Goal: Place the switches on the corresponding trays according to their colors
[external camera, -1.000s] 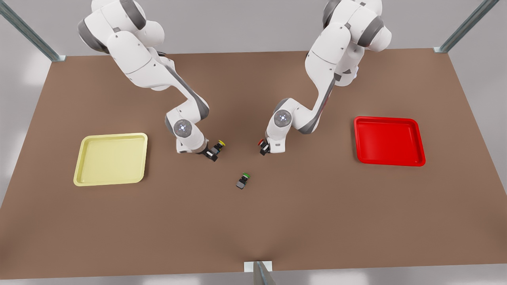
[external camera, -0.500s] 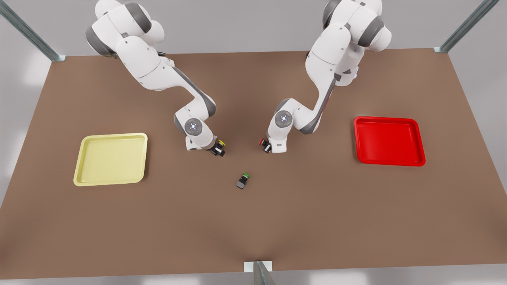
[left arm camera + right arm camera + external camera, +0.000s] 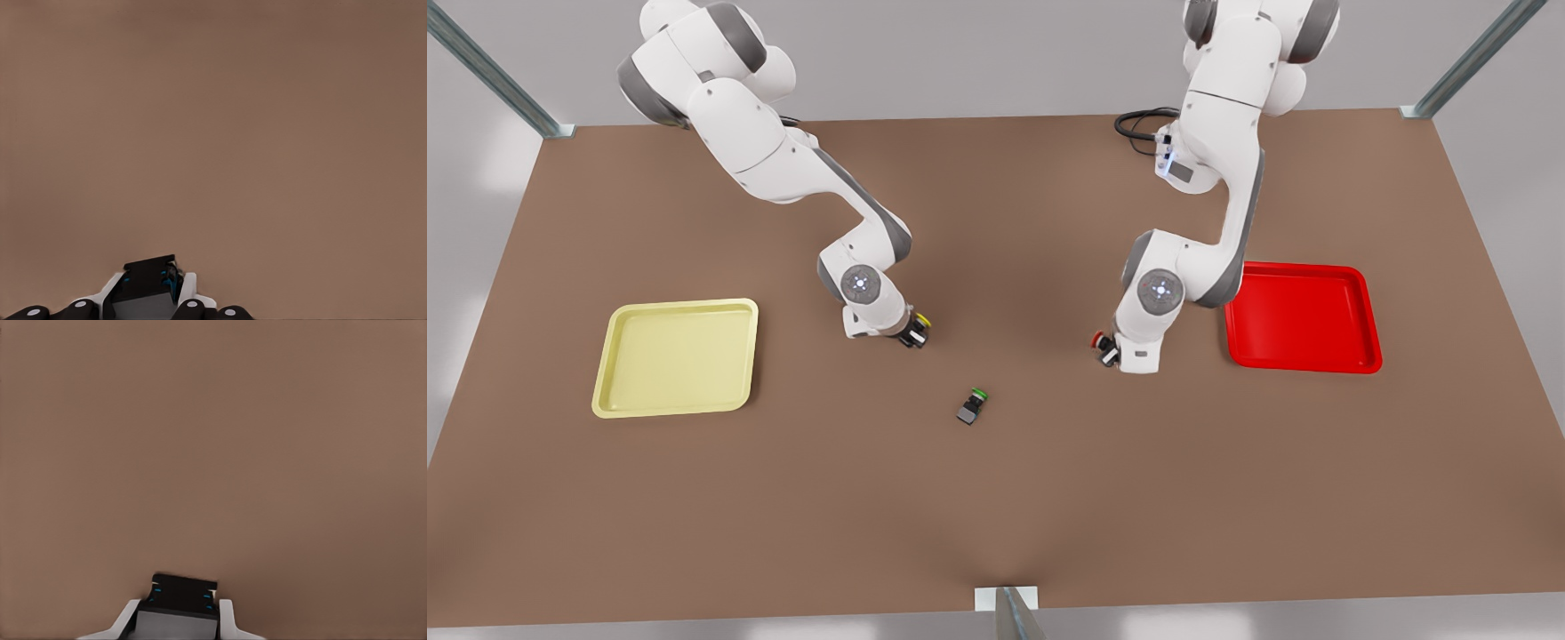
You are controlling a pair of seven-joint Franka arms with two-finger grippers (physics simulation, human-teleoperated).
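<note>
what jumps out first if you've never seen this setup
Two white arms reach over a brown table, each gripper shut on a tiny switch: one on the yellow switch, one on the red switch. A yellow tray and a red tray flank them; the green switch lies between.

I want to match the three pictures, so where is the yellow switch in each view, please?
Front view: yellow switch, left of centre, held by the gripper of the front view's left arm.
Left wrist view: a gripped dark switch body; cap hidden, colour cannot be told.
Right wrist view: another dark switch body, gripped, cap hidden too.
Shared landmark: the brown table.
</note>
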